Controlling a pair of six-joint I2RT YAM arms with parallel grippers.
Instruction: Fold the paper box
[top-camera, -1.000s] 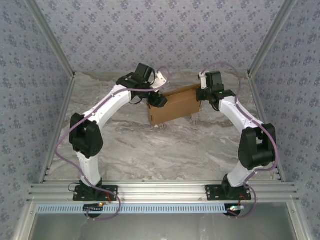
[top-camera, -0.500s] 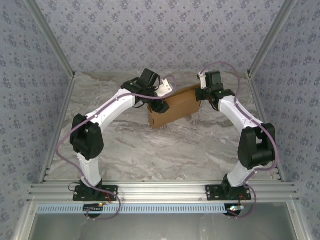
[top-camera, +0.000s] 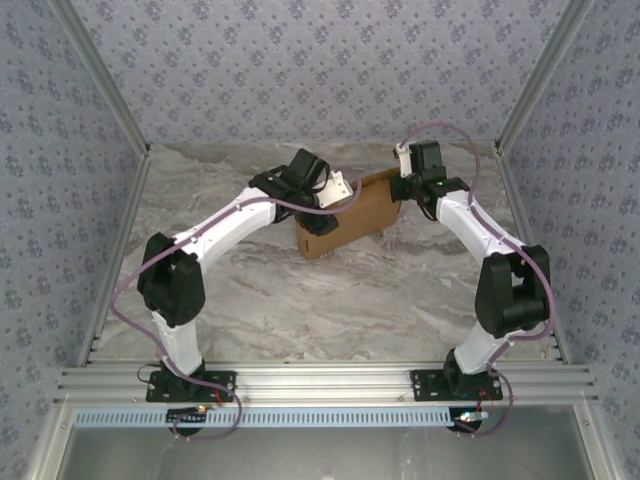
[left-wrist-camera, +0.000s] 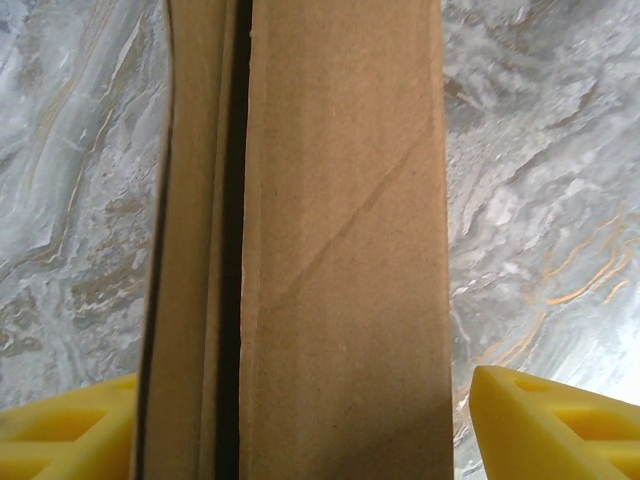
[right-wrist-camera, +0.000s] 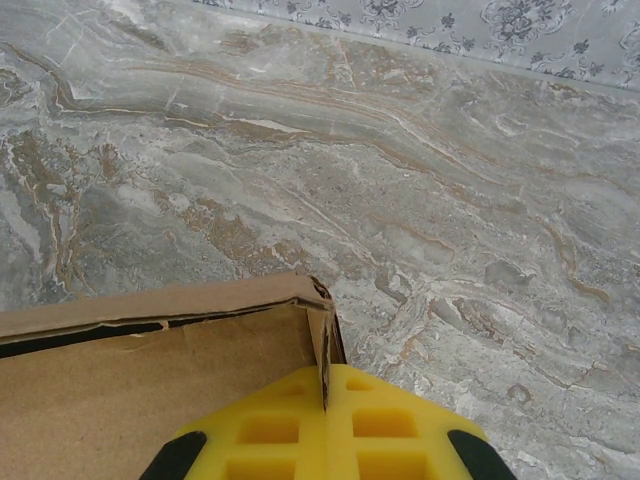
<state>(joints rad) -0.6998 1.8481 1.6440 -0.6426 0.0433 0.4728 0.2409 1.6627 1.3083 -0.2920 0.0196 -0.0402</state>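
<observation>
- Paper box (top-camera: 352, 215) of plain brown cardboard stands on edge at the far middle of the marble table (top-camera: 300, 300), slanting between the two arms
- From above, the left gripper (top-camera: 328, 208) is at the box's left end and the right gripper (top-camera: 403, 188) at its upper right corner; how either set of jaws stands cannot be read there
- The left wrist camera looks down the box's narrow top face (left-wrist-camera: 340, 250), creased on a slant, with a dark slit beside it; the yellow fingers (left-wrist-camera: 545, 425) stand wide on either side, the right one apart from the cardboard, gripping nothing
- The right wrist camera shows closed yellow fingers (right-wrist-camera: 330, 435) pinching the thin end wall at the box's corner (right-wrist-camera: 150, 390)
- The left arm hides the upper part of the box's left end from above
- What lies inside the box cannot be told
</observation>
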